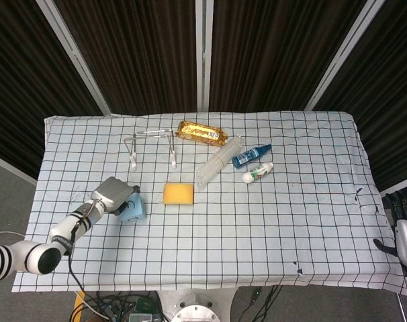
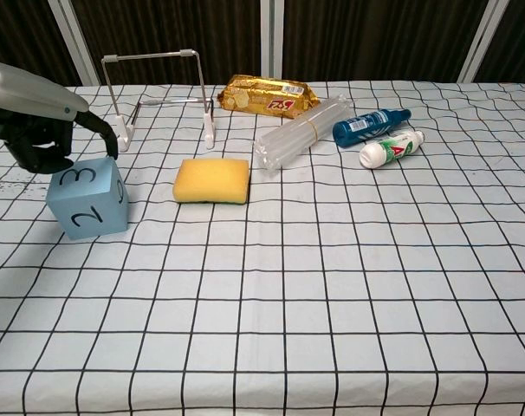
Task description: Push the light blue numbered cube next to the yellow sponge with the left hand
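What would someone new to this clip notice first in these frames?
Most striking is the light blue numbered cube near the table's left edge, with the left hand curled against its far left side. To its right, apart from it, lies the yellow sponge. Further back sit a gold snack packet, a clear tube bundle and a wire stand.

Wire rack (image 2: 158, 95), snack pack (image 2: 269, 95), bottles (two, maybe toiletries) (image 2: 371, 126)
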`<state>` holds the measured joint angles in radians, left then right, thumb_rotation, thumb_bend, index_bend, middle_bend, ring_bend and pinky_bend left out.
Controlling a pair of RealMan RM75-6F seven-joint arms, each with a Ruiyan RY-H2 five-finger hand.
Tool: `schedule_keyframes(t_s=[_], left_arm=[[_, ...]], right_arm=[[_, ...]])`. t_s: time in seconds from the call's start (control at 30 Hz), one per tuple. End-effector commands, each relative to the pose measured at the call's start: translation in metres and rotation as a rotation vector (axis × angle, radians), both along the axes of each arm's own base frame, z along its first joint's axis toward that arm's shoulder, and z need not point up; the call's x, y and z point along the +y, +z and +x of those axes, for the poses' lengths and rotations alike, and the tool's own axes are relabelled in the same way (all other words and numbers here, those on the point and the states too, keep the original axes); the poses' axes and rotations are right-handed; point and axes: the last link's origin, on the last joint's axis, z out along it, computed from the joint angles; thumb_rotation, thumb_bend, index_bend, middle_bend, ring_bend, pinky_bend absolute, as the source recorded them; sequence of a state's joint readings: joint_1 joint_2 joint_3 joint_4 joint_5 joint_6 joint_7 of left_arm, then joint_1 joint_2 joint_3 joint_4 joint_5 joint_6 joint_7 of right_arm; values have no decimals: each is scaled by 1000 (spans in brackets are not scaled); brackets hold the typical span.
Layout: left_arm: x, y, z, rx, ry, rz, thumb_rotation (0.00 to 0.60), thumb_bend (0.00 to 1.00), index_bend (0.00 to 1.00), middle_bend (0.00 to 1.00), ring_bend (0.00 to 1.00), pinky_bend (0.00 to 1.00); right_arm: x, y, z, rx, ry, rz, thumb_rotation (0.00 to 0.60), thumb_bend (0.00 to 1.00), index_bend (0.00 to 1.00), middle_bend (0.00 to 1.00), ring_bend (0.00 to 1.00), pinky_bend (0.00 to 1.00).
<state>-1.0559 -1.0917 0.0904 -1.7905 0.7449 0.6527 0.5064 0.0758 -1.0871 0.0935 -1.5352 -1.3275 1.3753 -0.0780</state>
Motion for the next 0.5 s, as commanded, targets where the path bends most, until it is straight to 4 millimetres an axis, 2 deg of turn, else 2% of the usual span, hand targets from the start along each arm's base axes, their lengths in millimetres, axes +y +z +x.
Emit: schedule_keyframes(t_s=[0.03,0.5], left_arm=[[0,1,1,-2,1,2,600,517,199,818,862,867],[-13,6,0,-19,-5,-6,600,517,199,816,861,867]], right_arm=[[0,0,0,0,0,0,600,59,0,0,0,0],[-1,-1,2,-1,5,0,600,62,0,0,0,0]])
